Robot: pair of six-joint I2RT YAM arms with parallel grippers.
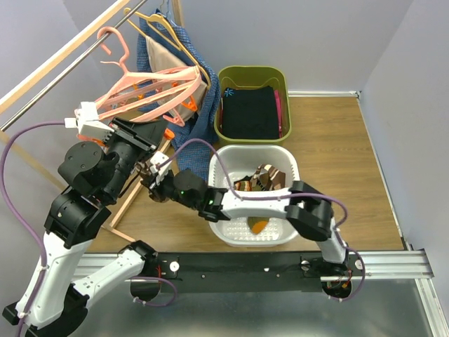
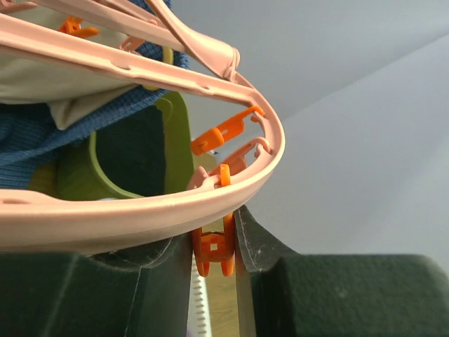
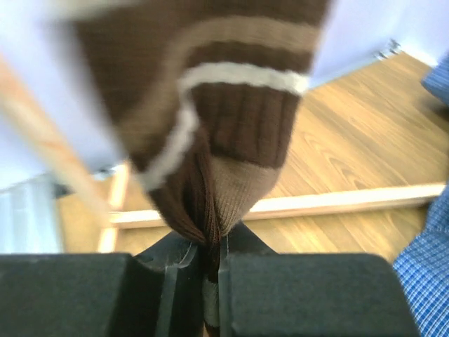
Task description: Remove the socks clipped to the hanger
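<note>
The brown striped sock (image 3: 231, 126) hangs under the hanger (image 2: 140, 210) at the far left of the scene, its lower fold clamped between the fingers of the right gripper (image 3: 210, 246). The left gripper (image 2: 214, 242) sits just under the hanger's rim. Its fingers are drawn in on either side of an orange clip (image 2: 214, 254) and appear to press it.

Whether that clip is the one biting the sock cannot be told. If the sock's clip is not sprung, a pull would likely stretch the knit and drag the whole ring. The ring could then swing, or lift its hook off the rail (image 1: 63, 53). The pinch takes only a narrow bunch of fabric, so a sharp tug could let the sock slip out. The other clips dangle close by and might catch the cloth.

The rack's slanted wooden leg (image 1: 119, 210) stands close on the left, and a blue garment (image 1: 203, 112) crowds the ring's far right side. Open room lies to the near right, over bare floor, towards the white basket (image 1: 280, 237). It stands just right of the grippers, under the right arm's reach. A low, steady draw that way looks safest.
</note>
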